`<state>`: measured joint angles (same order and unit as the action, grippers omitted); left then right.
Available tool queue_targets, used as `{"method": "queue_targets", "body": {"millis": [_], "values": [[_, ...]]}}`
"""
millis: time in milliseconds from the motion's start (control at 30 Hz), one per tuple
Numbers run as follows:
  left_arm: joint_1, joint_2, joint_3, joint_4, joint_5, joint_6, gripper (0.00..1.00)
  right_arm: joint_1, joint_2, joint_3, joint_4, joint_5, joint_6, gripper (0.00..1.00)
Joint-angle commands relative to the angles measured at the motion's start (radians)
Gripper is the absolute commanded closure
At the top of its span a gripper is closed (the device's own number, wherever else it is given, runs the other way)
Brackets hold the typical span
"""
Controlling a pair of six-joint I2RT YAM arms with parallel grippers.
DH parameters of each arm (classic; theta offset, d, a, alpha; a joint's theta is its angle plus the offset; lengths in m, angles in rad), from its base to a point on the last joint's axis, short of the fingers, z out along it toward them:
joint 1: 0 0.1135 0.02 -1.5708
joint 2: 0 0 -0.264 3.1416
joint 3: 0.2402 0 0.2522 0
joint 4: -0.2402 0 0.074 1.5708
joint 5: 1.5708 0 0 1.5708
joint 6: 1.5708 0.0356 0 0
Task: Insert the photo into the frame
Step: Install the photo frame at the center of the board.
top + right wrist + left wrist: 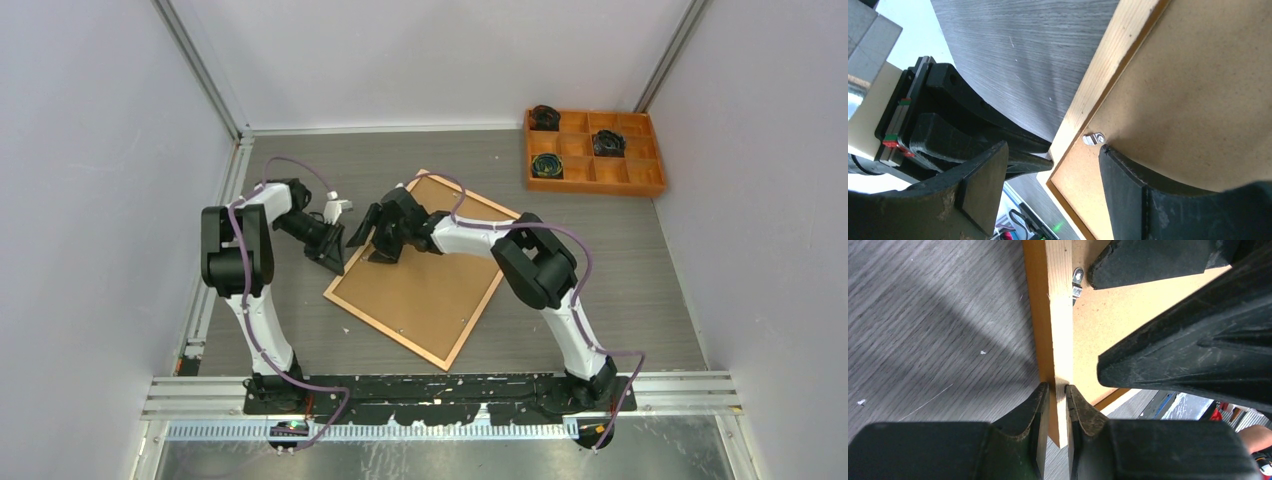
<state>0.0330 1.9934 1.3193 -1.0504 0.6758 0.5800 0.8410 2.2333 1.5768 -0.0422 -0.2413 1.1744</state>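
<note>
Pale, plain walls [420, 60] close in on three sides, with slim metal posts [200, 70] standing in the far corners. The table [640, 270] is grey wood-grain, evenly lit, and a ridged metal rail [680, 385] runs along its near edge.

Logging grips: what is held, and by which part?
The left gripper pinches the frame by its wooden edge rail, near a corner. The right gripper is open, holding nothing.

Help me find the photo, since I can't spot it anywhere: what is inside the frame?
Inside the frame's wooden border lies a plain brown backing board, with a small metal tab at its edge. Whatever sits beneath the board, photo or pane, is covered and cannot be seen.
</note>
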Motion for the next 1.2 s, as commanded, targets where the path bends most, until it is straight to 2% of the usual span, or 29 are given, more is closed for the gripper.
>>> {"method": "queue_targets", "body": {"millis": [0, 867, 1167], "values": [[-0.002, -0.003, -0.018, 0.033, -0.029, 0.021, 0.81, 0.026, -0.052, -0.055, -0.036, 0.05, -0.016, 0.28], [-0.002, -0.004, -0.017, 0.028, -0.027, 0.027, 0.82, 0.036, 0.04, 0.075, -0.085, 0.104, -0.02, 0.29], [-0.002, -0.004, -0.019, 0.025, -0.025, 0.031, 0.82, 0.036, 0.048, 0.079, -0.099, 0.173, 0.018, 0.31]]}}
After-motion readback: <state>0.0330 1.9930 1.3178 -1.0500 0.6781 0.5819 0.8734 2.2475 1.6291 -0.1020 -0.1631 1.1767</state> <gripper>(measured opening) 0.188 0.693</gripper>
